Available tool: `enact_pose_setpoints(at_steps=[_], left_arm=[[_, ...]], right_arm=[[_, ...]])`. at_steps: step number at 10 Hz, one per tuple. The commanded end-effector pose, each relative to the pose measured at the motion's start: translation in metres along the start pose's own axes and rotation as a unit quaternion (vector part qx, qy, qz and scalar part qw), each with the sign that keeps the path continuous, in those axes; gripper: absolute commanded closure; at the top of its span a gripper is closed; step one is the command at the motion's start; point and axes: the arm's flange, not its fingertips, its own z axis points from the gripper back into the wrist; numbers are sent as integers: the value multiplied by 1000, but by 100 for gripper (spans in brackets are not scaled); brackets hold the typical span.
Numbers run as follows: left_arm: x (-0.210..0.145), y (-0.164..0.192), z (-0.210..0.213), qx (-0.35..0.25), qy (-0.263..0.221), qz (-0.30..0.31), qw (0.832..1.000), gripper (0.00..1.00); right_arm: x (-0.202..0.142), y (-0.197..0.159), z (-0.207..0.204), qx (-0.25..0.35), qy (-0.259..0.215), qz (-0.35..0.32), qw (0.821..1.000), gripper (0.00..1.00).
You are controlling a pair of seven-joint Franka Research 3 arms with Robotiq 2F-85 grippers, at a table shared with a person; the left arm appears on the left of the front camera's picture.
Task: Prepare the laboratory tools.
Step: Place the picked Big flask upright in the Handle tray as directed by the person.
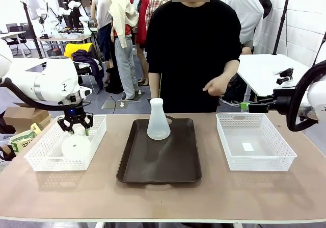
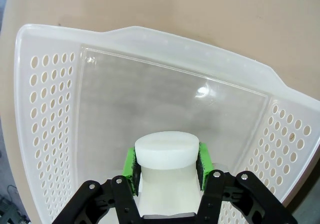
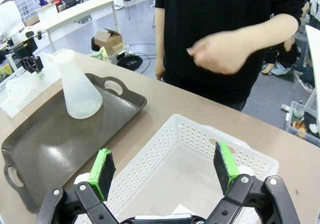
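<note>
Worktop point(image 1: 163, 197): brown tray point(image 1: 159, 159) at centre carrying one upright flask point(image 1: 158, 120). Left basket point(image 1: 65, 142): second flask point(image 1: 76, 144), neck clamped by left gripper point(image 2: 166, 168). Right basket point(image 1: 254, 141): right gripper point(image 3: 165, 170) above it, jaws wide, holding nothing.

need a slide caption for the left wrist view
Left gripper shut on a flask neck, above the white basket.
</note>
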Motion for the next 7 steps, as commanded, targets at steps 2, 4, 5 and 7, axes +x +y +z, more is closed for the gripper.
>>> enact_pose_setpoints(at_steps=[2,4,5,7], left_arm=[[-14,16,47,-24,-35,-34,999,100],[-19,31,85,-69,-50,-57,995,100],[-25,37,100,-97,-52,-73,991,100],[-46,47,123,-147,-62,-110,981,100]], right_arm=[[-1,1,0,-1,1,-4,1000,0],[-1,1,0,-1,1,-4,1000,0],[-1,1,0,-1,1,-4,1000,0],[-1,1,0,-1,1,-4,1000,0]])
